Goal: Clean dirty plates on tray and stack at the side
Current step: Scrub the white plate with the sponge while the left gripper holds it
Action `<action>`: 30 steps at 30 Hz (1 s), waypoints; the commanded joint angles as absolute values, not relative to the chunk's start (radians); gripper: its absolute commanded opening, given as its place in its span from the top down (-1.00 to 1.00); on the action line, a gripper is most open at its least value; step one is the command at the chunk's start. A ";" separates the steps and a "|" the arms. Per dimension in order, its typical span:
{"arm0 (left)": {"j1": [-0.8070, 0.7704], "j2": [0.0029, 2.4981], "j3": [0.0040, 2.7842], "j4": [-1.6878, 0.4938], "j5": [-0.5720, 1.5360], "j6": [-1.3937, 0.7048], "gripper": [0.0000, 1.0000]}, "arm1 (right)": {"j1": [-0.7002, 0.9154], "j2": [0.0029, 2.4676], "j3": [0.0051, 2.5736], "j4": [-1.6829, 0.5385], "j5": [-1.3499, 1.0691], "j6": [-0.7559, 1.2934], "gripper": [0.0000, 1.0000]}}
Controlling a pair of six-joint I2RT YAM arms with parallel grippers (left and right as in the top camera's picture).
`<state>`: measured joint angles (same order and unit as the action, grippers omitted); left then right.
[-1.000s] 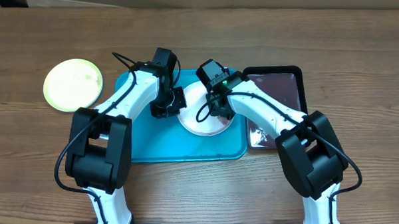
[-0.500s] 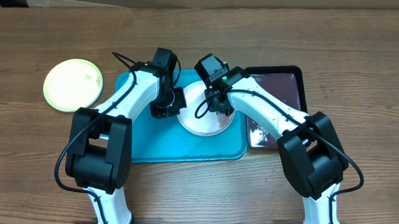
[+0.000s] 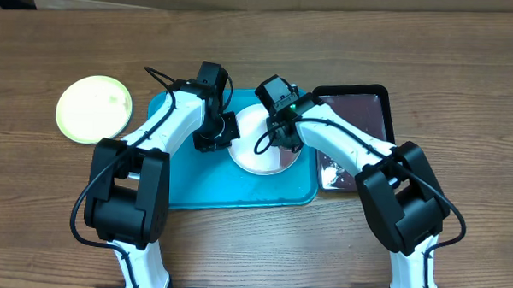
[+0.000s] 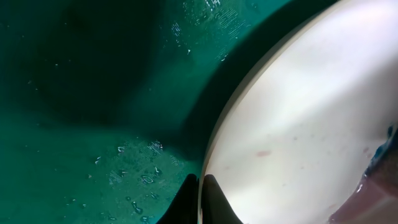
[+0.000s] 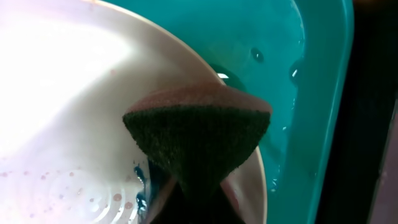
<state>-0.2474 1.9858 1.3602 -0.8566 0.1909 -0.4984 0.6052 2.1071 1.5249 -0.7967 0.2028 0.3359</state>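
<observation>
A white plate [image 3: 258, 151] lies on the turquoise tray [image 3: 195, 180]. My left gripper [image 3: 215, 141] is shut on the plate's left rim, its two fingertips [image 4: 200, 186] pinching the rim of the plate [image 4: 311, 124] over the wet tray [image 4: 93, 93]. My right gripper [image 3: 282, 132] is shut on a dark sponge [image 5: 199, 140] and presses it on the white plate [image 5: 62, 112], beside a dark teal smear [image 5: 140, 180]. A yellow-green plate [image 3: 93, 108] lies on the table left of the tray. The pale mint-blue plate is not seen.
A smaller black tray [image 3: 356, 113] with dark liquid stands right of the turquoise tray, partly under my right arm. The turquoise tray's right rim [image 5: 339, 93] runs close to the sponge. Water drops lie on the tray floor.
My right gripper with the sponge has shifted slightly back and forth over the white plate's upper right part. My left gripper holds still on the rim.
</observation>
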 commanded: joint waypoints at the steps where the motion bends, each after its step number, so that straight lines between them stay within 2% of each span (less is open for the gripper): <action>1: -0.249 1.981 1.357 -0.856 0.173 -0.497 0.91 | 0.583 2.098 1.567 -0.815 0.163 0.344 0.93; 17: -0.249 1.981 1.357 -0.856 0.157 -0.497 0.92 | 0.531 2.104 1.549 -0.844 0.155 0.341 0.93; 30: -0.249 1.981 1.357 -0.850 0.157 -0.497 0.91 | 0.533 2.104 1.383 -0.714 -0.049 0.342 0.92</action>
